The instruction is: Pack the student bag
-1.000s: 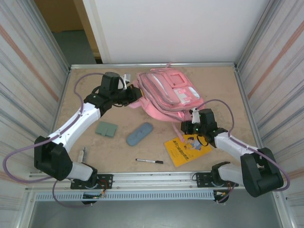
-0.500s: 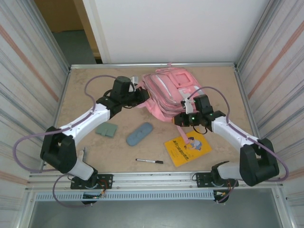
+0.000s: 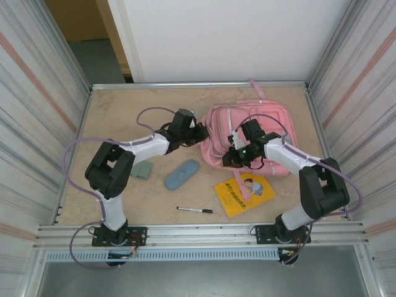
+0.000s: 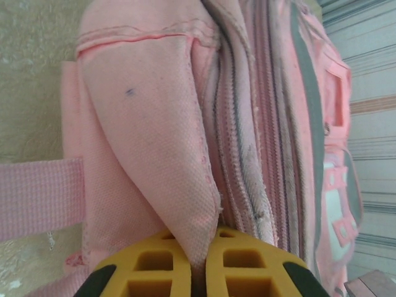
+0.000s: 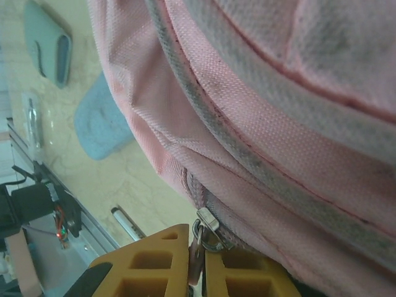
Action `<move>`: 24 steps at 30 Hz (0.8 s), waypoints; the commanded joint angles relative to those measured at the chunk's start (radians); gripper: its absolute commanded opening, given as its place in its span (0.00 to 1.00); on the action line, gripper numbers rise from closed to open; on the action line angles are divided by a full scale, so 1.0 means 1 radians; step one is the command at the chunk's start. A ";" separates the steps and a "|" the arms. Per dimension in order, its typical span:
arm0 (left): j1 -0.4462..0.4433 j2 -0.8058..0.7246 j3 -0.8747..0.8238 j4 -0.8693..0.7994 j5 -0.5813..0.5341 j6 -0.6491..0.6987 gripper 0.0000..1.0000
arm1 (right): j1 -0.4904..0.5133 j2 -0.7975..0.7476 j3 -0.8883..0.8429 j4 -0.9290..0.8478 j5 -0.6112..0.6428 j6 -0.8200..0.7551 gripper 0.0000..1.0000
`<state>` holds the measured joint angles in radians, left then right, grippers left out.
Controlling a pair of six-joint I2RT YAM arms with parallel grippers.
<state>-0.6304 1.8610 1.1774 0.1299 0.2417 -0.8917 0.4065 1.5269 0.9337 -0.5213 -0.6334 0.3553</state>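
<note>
The student bag (image 3: pixel 263 133), a soft pink backpack, lies at the back right of the table. My left gripper (image 3: pixel 202 133) is at its left edge, shut on a fold of the pink fabric (image 4: pixel 161 136) beside the zip lines; its yellow fingers (image 4: pixel 154 263) pinch the flap. My right gripper (image 3: pixel 231 156) is at the bag's near-left corner. In the right wrist view it (image 5: pixel 197 241) is shut on the metal zip pull (image 5: pixel 207 226) at the end of a zip on the bag (image 5: pixel 278 117).
A yellow book (image 3: pixel 244 193) lies just in front of the bag. A blue pencil case (image 3: pixel 181 174) and a green pouch (image 3: pixel 143 169) sit to the left, and a pen (image 3: pixel 194 210) lies near the front rail. Striped walls close in both sides.
Both grippers moved with the bag: it shifted right and settled flatter, its patched front still facing up. The left arm stretched right; the right gripper moved back and left.
</note>
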 commanded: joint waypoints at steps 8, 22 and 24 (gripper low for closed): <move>0.043 -0.213 -0.145 -0.189 0.056 0.129 0.46 | 0.044 0.044 0.078 0.037 0.008 -0.056 0.41; -0.322 -0.173 -0.031 -0.415 0.006 0.238 0.54 | 0.041 -0.357 -0.082 -0.084 0.585 0.016 0.60; -0.380 -0.109 0.041 -0.465 -0.061 0.227 0.53 | 0.006 -0.423 -0.124 -0.066 0.630 0.033 0.61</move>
<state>-0.9577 1.6981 1.1336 -0.2333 0.2592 -0.6758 0.4393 1.1652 0.8478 -0.5735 -0.1829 0.3359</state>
